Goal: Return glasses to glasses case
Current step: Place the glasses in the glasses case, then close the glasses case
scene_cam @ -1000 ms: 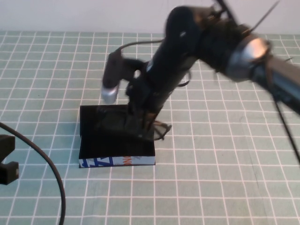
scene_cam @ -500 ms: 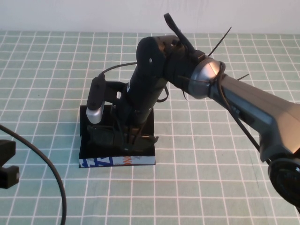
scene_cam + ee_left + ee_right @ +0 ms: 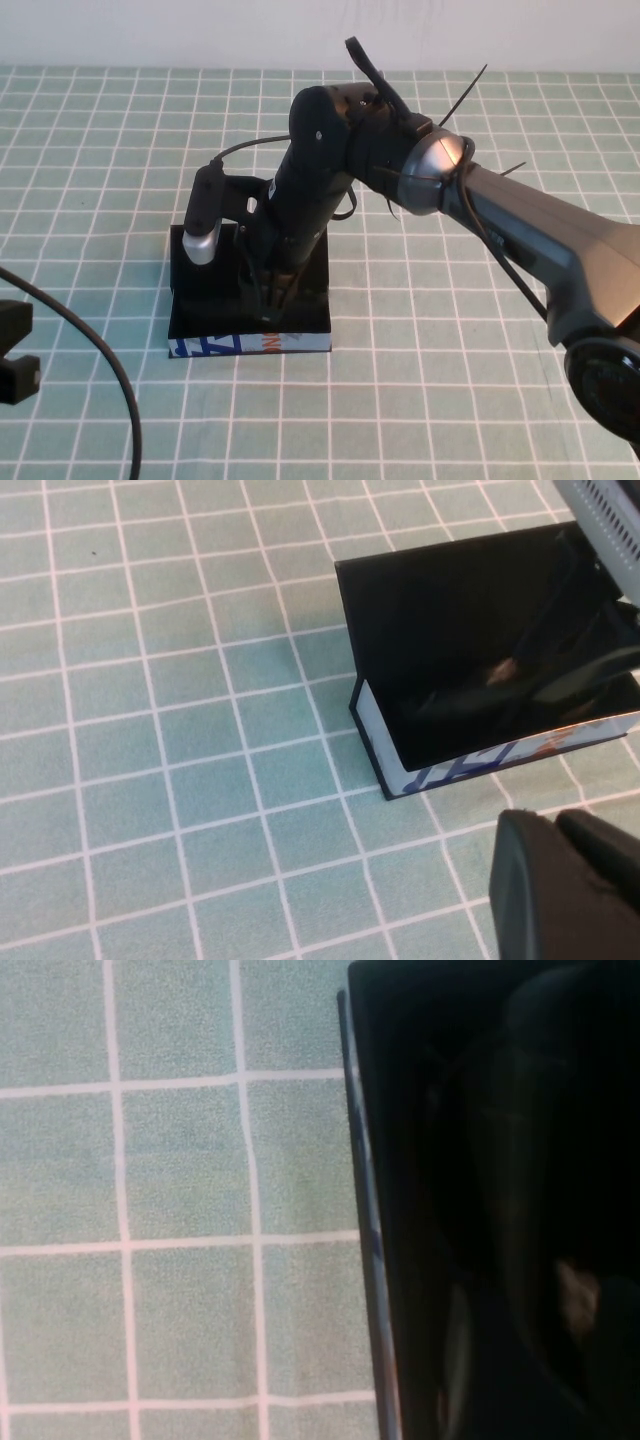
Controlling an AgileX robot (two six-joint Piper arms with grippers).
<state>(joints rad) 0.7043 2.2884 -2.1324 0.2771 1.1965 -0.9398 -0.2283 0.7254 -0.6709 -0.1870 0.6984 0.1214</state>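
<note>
The glasses case (image 3: 250,343) lies open at the table's middle left, black inside, with a light printed front edge. My right gripper (image 3: 270,300) reaches down into it from the far right. The glasses are almost lost against the black lining. Only a small orange-brown patch of lens shows in the left wrist view (image 3: 503,668) and in the right wrist view (image 3: 575,1295). The case's light side wall shows in the left wrist view (image 3: 378,742) and its edge in the right wrist view (image 3: 366,1210). My left gripper (image 3: 555,820) is shut and empty, parked at the near left (image 3: 12,345).
A green cloth with a white grid (image 3: 450,380) covers the table. A black cable (image 3: 110,370) curves across the near left corner. The right arm's wrist camera (image 3: 205,225) hangs over the case's left part.
My right gripper has shifted slightly left above the case and dropped into it. The glasses, which stuck out past the case's right side, no longer show outside it. The left arm has not moved.
</note>
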